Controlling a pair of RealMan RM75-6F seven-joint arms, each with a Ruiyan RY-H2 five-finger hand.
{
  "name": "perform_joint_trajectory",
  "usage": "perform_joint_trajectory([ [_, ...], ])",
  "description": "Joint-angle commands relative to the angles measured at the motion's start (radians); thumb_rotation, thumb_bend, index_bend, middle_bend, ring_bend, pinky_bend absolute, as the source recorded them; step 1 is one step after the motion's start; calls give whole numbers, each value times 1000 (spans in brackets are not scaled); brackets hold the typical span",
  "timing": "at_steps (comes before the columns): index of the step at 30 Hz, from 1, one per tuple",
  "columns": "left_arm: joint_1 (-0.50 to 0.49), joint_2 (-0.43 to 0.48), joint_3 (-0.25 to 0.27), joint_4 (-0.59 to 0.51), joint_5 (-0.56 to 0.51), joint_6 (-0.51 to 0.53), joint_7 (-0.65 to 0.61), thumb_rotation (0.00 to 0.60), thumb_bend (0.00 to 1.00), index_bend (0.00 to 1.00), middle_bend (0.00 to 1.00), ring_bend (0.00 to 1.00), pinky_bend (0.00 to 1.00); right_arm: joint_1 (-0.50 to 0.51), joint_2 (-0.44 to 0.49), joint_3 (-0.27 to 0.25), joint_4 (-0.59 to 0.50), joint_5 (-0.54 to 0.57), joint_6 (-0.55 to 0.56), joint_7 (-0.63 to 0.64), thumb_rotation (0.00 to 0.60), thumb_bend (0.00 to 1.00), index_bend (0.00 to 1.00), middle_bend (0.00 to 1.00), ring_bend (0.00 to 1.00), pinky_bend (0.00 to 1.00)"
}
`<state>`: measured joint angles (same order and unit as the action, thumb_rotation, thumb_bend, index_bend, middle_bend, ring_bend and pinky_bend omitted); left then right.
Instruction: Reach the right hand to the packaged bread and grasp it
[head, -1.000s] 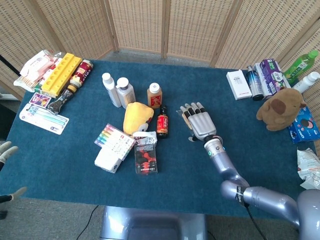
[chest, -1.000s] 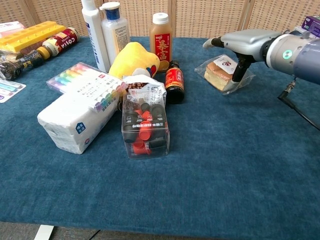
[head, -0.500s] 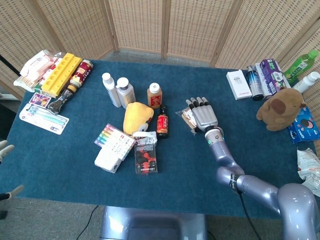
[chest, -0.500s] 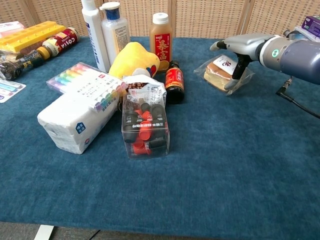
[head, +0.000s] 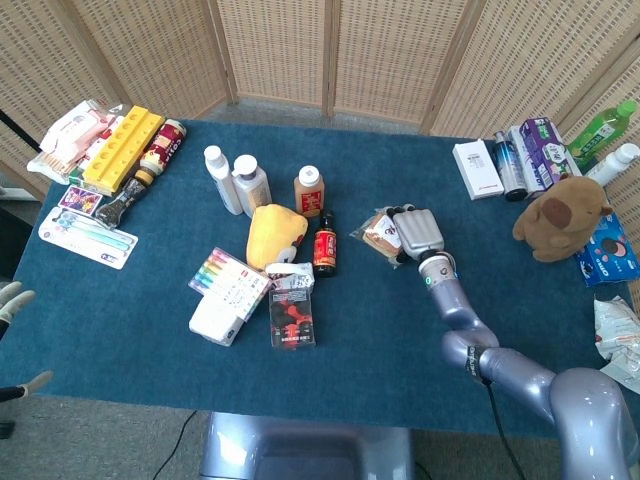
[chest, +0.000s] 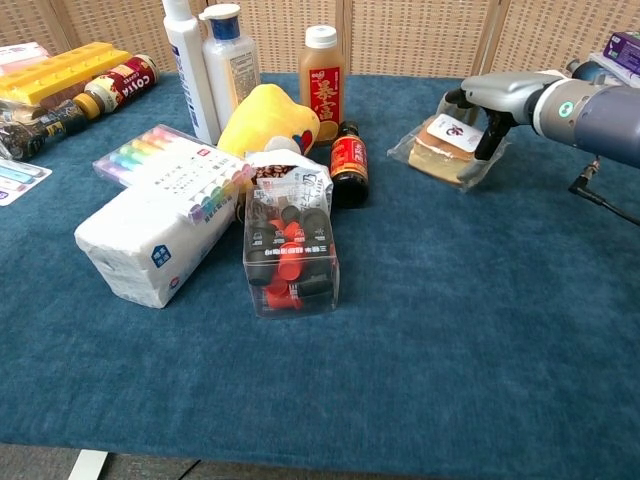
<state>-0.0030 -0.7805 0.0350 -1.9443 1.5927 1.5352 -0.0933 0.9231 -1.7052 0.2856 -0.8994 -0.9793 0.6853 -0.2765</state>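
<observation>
The packaged bread (head: 379, 233) (chest: 441, 150), a brown slice in clear wrap with a white label, lies mid-table just right of a small dark red bottle (head: 324, 243) (chest: 349, 160). My right hand (head: 418, 232) (chest: 498, 98) sits over the pack's right end. Its fingers curl down over the far edge and the thumb presses the near edge, so it grips the bread. The pack looks slightly tilted under the hand. My left hand (head: 12, 302) shows only at the left border of the head view, off the table, fingers apart and holding nothing.
Left of the bread stand a yellow plush (head: 273, 233), an orange-label bottle (chest: 323, 72), two white bottles, a clear box of caps (chest: 290, 255), a marker set and a tissue pack. A white box (head: 477, 168), bottles and a brown plush (head: 560, 218) are at the right.
The right hand slid right off the top of the bread and curled its flat fingers down around the pack's right end. The left hand has barely moved.
</observation>
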Motion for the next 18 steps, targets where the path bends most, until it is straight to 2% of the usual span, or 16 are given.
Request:
perform_joint_trajectory([
  [1,0,0,-1,1,-2,0,-1,600,0,122,0,0,0,-7,5,-6,-9,-20,17,17,600,22,407,480,366,568],
  [8,-3,-1,-1,1,0,-5,-7,600,0,121,0,0,0,-26,65,-4,-109,-58,82,21,600,33,421,497,373,573],
  [18,-8,4,1,1,10,-13,-34,600,0,121,0,0,0,-68,304,53,-499,-29,236,-108,600,62,424,506,373,573],
])
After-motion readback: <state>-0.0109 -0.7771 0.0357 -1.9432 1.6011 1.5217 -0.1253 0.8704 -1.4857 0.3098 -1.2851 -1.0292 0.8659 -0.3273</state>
